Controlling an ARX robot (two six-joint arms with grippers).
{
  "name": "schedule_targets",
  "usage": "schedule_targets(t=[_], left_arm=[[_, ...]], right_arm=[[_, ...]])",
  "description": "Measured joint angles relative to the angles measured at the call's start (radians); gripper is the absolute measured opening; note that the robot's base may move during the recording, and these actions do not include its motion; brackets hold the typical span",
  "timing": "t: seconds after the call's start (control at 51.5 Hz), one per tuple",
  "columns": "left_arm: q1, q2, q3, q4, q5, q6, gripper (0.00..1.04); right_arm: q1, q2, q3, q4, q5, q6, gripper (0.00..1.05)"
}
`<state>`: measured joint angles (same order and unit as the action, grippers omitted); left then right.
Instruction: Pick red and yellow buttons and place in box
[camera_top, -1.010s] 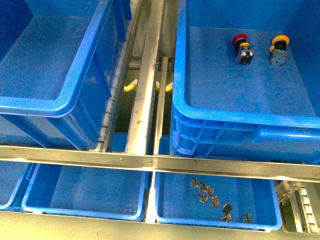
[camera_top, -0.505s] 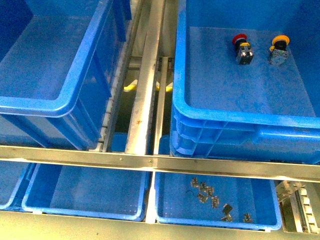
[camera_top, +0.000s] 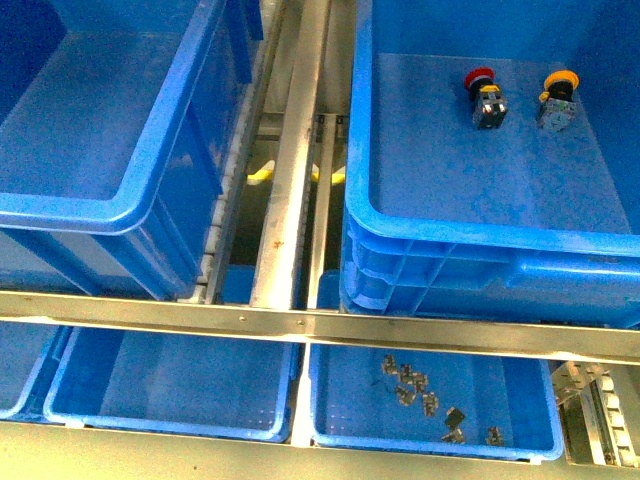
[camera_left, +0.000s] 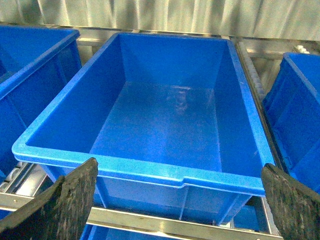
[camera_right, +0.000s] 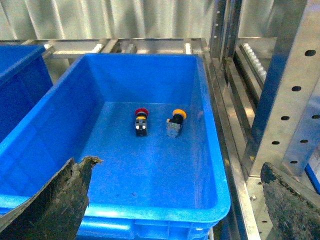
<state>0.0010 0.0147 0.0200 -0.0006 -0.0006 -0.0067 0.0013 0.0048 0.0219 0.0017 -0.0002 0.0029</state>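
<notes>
Red button (camera_right: 141, 121) and yellow button (camera_right: 176, 121) lying side by side, caps pointing away, straight ahead of the right arm's released, empty jaws; left arm's jaws likewise released, over the empty box (camera_left: 150, 169).

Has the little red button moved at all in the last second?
No. In the front view the red button sits where it was, beside the yellow button, at the same spot relative to the crate's rim.

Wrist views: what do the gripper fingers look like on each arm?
Only the fingers show. The left gripper has black, rough-textured, wedge-shaped fingers. The right gripper has similar dark fingers, with worn, frayed edges. No cables or markings are visible.
</notes>
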Motion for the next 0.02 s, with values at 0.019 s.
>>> schedule_targets(t=[0.019], left_arm=[[0.0,0.0,0.0,0.0,0.0,0.0,0.97]], right_arm=[[0.0,0.0,0.0,0.0,0.0,0.0,0.98]])
